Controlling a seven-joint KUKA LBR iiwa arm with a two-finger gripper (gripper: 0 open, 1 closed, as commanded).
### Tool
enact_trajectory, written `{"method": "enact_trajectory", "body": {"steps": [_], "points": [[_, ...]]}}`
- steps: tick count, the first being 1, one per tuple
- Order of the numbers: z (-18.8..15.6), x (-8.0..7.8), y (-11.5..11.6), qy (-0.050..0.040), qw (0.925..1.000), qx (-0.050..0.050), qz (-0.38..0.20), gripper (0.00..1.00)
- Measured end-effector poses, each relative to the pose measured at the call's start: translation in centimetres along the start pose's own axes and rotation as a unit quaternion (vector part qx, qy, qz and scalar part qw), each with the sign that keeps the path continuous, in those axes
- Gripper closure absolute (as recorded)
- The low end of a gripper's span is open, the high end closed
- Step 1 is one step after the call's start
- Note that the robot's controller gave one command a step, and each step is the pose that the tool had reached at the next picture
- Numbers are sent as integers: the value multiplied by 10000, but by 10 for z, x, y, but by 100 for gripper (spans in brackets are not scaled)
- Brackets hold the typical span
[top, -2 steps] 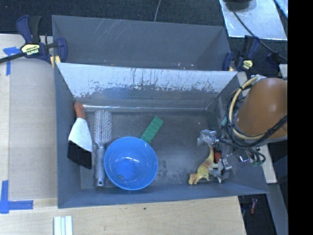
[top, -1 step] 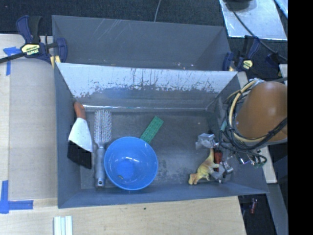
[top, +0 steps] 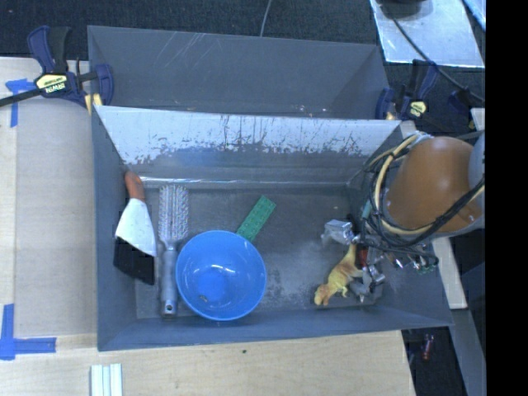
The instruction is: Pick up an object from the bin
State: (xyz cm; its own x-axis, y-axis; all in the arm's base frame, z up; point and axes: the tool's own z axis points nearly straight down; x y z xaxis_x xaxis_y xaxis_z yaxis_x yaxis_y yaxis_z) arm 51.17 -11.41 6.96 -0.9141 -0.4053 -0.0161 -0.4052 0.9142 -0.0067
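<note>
My gripper (top: 368, 277) is low in the bin's front right corner, under the orange-brown wrist cover and its cables. A small yellow toy animal (top: 333, 288) lies on the floor right against the gripper's left side, its upper part running up beside the gripper. Whether the toy is between the jaws is hidden by the cables. A small pale grey piece (top: 337, 231) sits just behind the toy, close to the wrist.
A blue bowl (top: 220, 275) stands at the front centre. A grey hairbrush (top: 172, 238) lies along its left side. A tool with an orange handle, white blade and black end (top: 136, 229) rests against the left wall. A green flat strip (top: 256, 218) lies mid-floor.
</note>
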Motion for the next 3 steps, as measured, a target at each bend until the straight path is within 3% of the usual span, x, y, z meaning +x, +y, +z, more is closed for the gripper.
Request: {"method": "enact_trajectory", "body": {"steps": [1,3], "points": [[-2,6,1,-13,9895,10,-1448,100],[-16,8,3,11,9895,-14,-1448,100]]}}
